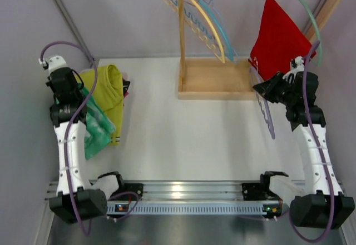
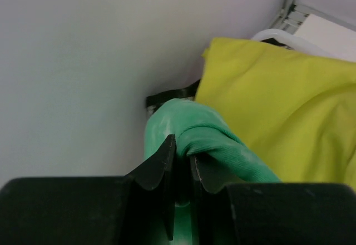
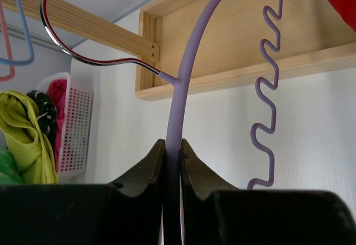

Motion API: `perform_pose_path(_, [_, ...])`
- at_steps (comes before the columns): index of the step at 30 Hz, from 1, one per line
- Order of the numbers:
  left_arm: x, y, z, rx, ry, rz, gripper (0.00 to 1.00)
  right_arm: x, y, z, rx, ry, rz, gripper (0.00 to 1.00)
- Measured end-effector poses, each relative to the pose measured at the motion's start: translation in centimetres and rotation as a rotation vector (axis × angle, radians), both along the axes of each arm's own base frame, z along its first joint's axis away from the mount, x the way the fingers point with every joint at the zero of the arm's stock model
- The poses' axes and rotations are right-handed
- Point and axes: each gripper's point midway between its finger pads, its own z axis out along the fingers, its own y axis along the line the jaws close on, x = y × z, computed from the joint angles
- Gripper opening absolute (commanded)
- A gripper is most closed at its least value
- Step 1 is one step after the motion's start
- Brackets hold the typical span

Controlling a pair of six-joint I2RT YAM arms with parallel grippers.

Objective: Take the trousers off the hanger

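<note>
Top external view shows the red trousers (image 1: 278, 39) in the upper right of the frame. They hang over a pale green hanger (image 1: 311, 20) on the wooden rack (image 1: 214, 81). They look soft, light and floppy. I think they will bend and slip, not stay stiff. A good place to grab is the low point of the red cloth, where it looks folded thick. Then pull down and off. The hanger may swing.

The right hand (image 1: 262, 89) is just under them, but it is pinched on a purple hanger (image 1: 268, 120) that has nothing on it.

On the left of the frame, the left hand (image 1: 79, 92) is squeezed tight on the green trousers (image 1: 97, 128). They droop down toward the surface (image 1: 183, 134). The yellow trousers (image 1: 111, 89) lie just beside them, off any hanger.
</note>
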Motion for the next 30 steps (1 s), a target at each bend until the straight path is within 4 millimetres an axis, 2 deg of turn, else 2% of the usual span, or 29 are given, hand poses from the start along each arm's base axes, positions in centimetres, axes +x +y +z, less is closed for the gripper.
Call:
perform_pose_path(3, [4.6, 0.0, -2.6, -0.056, 0.012, -0.044, 0.0, 0.0, 0.0, 0.8, 0.0, -0.009, 0.0, 0.0])
perform_pose_path(8, [9.4, -0.2, -5.8, -0.133, 0.015, -0.081, 0.0, 0.0, 0.1, 3.5, -0.004, -0.066, 0.009, 0.0])
perform_pose_path(14, [13.0, -0.3, -9.2, -0.18, 0.041, -0.105, 0.12, -0.4, 0.5, 5.3, -0.011, -0.103, 0.039, 0.0])
perform_pose_path(18, [14.1, -0.3, -10.4, -0.18, 0.055, -0.111, 0.28, -0.7, 0.7, 6.6, -0.02, -0.125, 0.055, 0.0])
perform_pose_path(21, [14.4, -0.4, -10.2, -0.178, 0.045, -0.12, 0.44, -0.9, 0.8, 7.7, -0.027, -0.15, 0.068, 0.0])
perform_pose_path(25, [13.8, -0.9, -8.8, -0.185, 0.006, -0.154, 0.65, -1.3, 1.0, 8.9, -0.034, -0.179, 0.081, 0.0])
perform_pose_path(26, [13.5, -1.1, -8.0, -0.185, -0.012, -0.168, 0.72, -1.4, 1.0, 9.1, -0.035, -0.185, 0.083, 0.0])
perform_pose_path(27, [13.3, -1.4, -7.2, -0.184, -0.031, -0.185, 0.93, -1.5, 1.1, 9.2, -0.036, -0.188, 0.084, 0.0])
perform_pose_path(28, [13.0, -1.8, -6.1, -0.177, -0.052, -0.207, 0.99, -1.7, 1.1, 9.2, -0.036, -0.189, 0.085, 0.0])
perform_pose_path(30, [12.4, -2.7, -3.4, -0.165, -0.128, -0.254, 0.99, -1.9, 1.1, 9.4, -0.035, -0.194, 0.086, 0.0])
